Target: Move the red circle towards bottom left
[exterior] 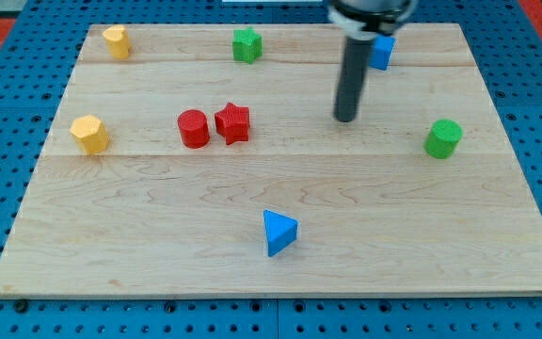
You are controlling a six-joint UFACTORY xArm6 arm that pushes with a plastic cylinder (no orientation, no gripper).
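No jaws on rig, nothing held. My tip (345,119) sits well apart at 3 o'clock of red circle (194,129), which is close to red star (233,122) at tabletop (158,235) centre-left

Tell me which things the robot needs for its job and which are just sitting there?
Needed:
red circle
my tip, off to the circle's right, not touching any block

Just sitting there:
red star, right beside the circle
blue triangle
green cylinder
green star
two yellow blocks
blue block, partly hidden behind the rod
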